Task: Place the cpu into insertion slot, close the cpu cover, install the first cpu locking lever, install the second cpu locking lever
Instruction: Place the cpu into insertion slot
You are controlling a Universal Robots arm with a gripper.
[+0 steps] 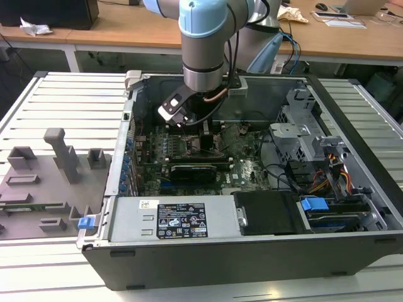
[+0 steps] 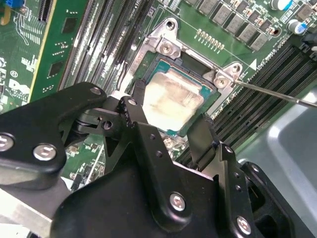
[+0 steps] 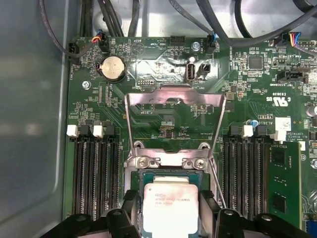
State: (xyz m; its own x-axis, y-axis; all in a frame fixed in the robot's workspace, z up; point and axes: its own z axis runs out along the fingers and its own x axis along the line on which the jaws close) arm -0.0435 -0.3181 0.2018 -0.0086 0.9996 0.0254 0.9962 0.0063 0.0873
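The cpu (image 3: 170, 206) (image 2: 173, 99), a square chip with a dull silver top, lies flat in the insertion slot (image 2: 194, 58) on the green board. My gripper (image 3: 170, 215) (image 2: 169, 113) hangs right over it, and its black fingers (image 3: 131, 210) hang open on either side of the chip. Beyond the socket, the cpu cover (image 3: 148, 96) stands open, and board shows through the window of its silvery frame. A thin locking lever (image 2: 277, 94) (image 3: 218, 186) sticks out beside the socket, unlatched. In the exterior view the arm (image 1: 203, 56) reaches down into the open computer case.
Rows of black memory slots (image 3: 94, 173) (image 3: 247, 168) flank the socket. A coin battery (image 3: 113, 68) and cables sit past the cover. The case also holds a long black expansion card (image 1: 195, 170) and a power supply (image 1: 176, 217). A grey fixture tray (image 1: 50, 182) lies at the exterior view's left.
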